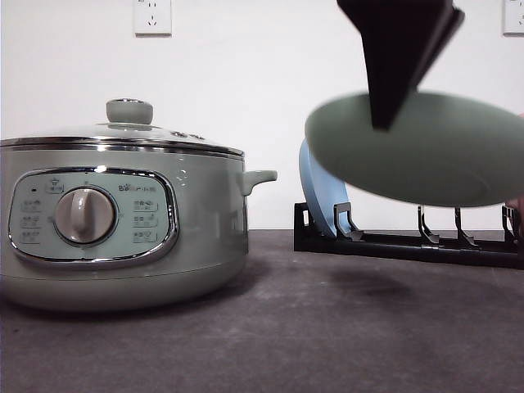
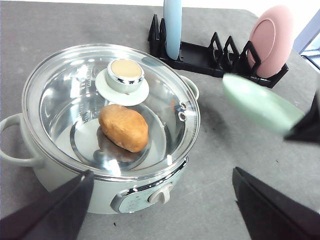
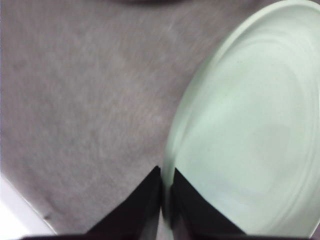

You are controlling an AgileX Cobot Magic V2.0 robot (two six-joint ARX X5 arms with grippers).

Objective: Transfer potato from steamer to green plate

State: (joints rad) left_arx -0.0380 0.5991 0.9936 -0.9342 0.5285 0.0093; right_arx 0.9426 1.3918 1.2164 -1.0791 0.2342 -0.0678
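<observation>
While the wide, shallow, pale mint-green plate [image 1: 426,151] hangs in the air above the dark grey desk [image 1: 327,327], the right tool [image 3: 166,200] pinches its raised rim, the two black fingers [image 3: 142,207] pressed together on the edge with the plate between them. Below and behind it stands a black slotted dish rack [image 2: 210,55] that carries an upright pale blue plate [image 1: 315,192] and a pink plate [image 2: 272,40]. The lumpy, orange-brown potato [image 2: 124,127] lies on the floor of the large, round, sage-green electric steamer [image 1: 123,221], beneath a clear glass lid [image 2: 110,107] with a knobbed handle [image 2: 125,75], which is in place on the pot. The left tool [image 2: 160,200] hovers over the steamer's near edge with its jaws spread wide and nothing between them. The step in hand appears to be setting the plate down: it is best lowered level onto bare desk beside the steamer, well apart from the rack, and released only once the underside rests flat. Motion blur in the right wrist view leaves the depth of the pinch uncertain, so a slow descent seems prudent. Lid removal must precede any grasp of the potato.
</observation>
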